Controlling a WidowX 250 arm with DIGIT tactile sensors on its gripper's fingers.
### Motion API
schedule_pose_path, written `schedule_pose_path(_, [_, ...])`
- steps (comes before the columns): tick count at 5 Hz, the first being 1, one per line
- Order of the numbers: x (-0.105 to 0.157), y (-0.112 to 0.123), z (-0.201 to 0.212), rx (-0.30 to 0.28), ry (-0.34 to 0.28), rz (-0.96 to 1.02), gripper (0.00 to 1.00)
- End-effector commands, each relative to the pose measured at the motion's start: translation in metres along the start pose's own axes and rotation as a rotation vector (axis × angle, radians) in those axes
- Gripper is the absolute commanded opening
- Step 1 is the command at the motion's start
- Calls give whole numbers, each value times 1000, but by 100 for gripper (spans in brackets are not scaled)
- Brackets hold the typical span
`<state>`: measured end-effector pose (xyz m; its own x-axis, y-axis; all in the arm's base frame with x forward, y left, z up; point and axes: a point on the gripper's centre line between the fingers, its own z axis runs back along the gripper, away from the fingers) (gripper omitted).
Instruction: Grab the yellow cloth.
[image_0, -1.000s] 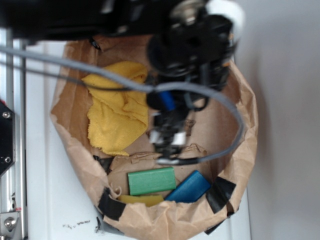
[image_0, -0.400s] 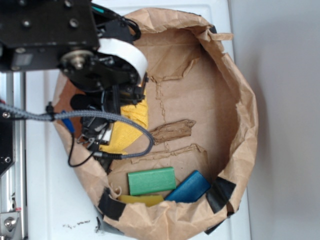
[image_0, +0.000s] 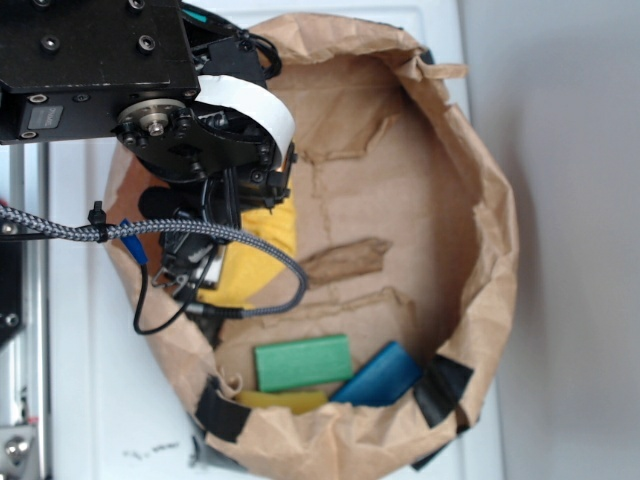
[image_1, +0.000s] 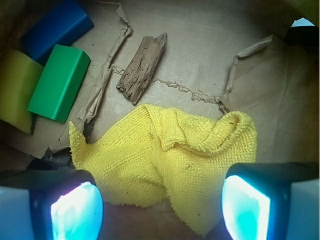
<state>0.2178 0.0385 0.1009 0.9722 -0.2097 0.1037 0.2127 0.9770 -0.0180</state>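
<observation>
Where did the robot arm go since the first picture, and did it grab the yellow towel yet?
The arm swung from the middle-right of the paper bag over to its left side, so the tool now hangs open right above the yellow cloth. Nothing is grabbed yet. The cloth, the green block, the blue block and the yellow block stayed put.

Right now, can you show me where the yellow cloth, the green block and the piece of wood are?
yellow cloth (image_1: 165, 165), wrist view, middle of the fuzzy towel.
green block (image_1: 59, 82), wrist view, its top face.
piece of wood (image_1: 142, 67), wrist view, middle of the brown chunk.
</observation>
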Motion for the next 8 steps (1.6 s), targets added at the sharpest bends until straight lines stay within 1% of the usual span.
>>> schedule_pose_path(1, [-4, 1, -33, 35, 8, -32, 100])
schedule_pose_path(2, [3, 4, -54, 30, 19, -29, 100])
schedule_pose_path(3, [11, 6, -71, 55, 17, -16, 100])
schedule_pose_path(4, [15, 7, -84, 94, 2, 9, 100])
schedule_pose_path(5, [21, 8, -78, 99, -7, 51, 0])
schedule_pose_path(6, [22, 2, -50, 57, -64, 82, 0])
schedule_pose_path(7, [25, -6, -6, 3, -101, 123, 0])
schedule_pose_path(8, [31, -10, 33, -76, -44, 159, 0])
